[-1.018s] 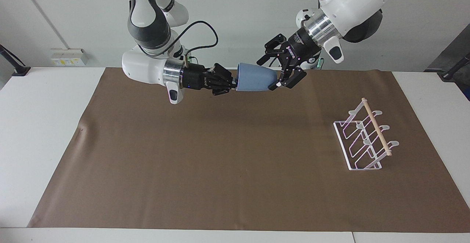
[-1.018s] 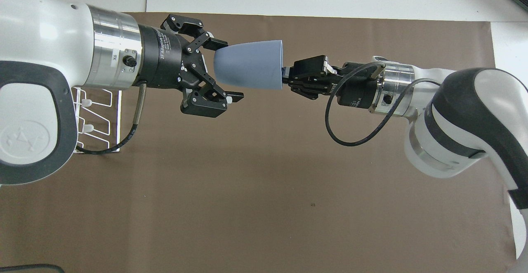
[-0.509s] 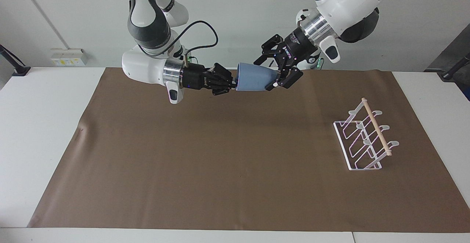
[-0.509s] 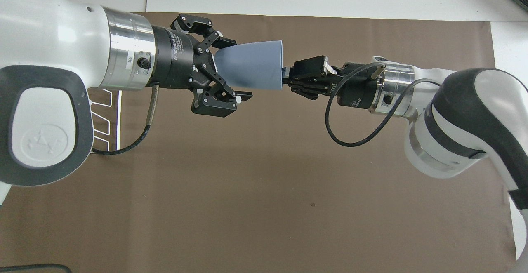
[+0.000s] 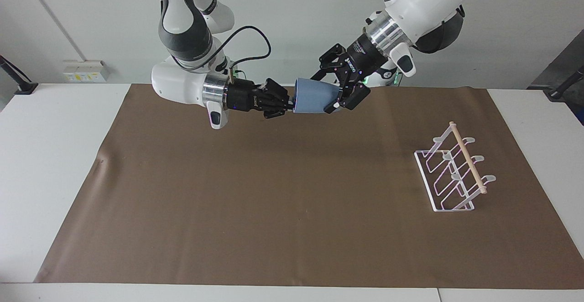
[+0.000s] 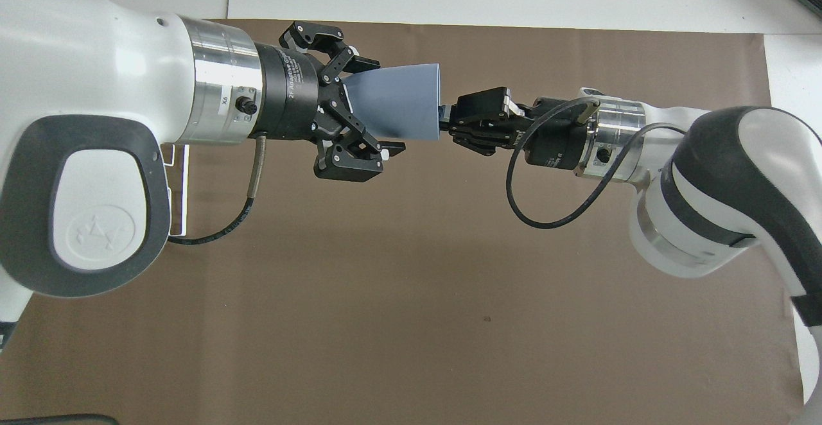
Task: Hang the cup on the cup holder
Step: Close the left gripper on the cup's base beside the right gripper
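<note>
The open left gripper (image 5: 335, 85) has slid further around the blue-grey cup's (image 5: 315, 96) base while the right gripper (image 5: 288, 102) stays clamped on its rim, so handover is imminent.

Both arms glossy white w/ dark grey joint bands & brushed silver wrist rings. Left gripper (image 6: 379, 107) black, linkage-type, white lettering on its round body, pale pads at fingertips, braided grey cable off the wrist; grey panel w/ embossed triangle logo. Right gripper (image 6: 449, 123) black too, thin black cable looping from wrist, small silver connector
</note>
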Robot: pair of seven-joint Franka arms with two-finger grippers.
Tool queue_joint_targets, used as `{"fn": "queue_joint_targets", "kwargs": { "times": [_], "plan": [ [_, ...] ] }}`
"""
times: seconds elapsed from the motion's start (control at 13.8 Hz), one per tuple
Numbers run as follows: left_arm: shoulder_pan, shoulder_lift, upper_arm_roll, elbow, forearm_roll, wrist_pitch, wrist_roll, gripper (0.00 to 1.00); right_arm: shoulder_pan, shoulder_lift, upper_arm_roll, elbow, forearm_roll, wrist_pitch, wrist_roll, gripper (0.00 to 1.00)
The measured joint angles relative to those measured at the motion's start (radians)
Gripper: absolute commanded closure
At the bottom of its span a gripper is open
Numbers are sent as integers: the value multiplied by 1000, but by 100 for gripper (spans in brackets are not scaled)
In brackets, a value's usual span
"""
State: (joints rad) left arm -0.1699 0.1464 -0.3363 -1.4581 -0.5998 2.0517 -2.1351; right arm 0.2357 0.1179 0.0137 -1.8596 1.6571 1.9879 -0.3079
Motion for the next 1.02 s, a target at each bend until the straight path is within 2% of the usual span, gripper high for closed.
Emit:
{"fn": "queue_joint_targets", "kwargs": {
  "times": [0.15,0.29,0.44,0.65,1.02],
  "plan": [
    [0,0,0,0,2,0,0,0,0,0,0,0,0,0,0,100],
    [-1,0,0,0,6,0,-1,9,0,0,0,0,0,0,0,100],
    [-3,0,0,-1,30,1,-2,39,1,0,0,-1,0,0,0,100],
    [-3,0,1,-1,42,4,3,99,0,2,0,-2,0,0,0,100],
    [-4,0,1,-1,47,4,3,100,0,2,0,-2,0,0,0,100]
  ]
}}
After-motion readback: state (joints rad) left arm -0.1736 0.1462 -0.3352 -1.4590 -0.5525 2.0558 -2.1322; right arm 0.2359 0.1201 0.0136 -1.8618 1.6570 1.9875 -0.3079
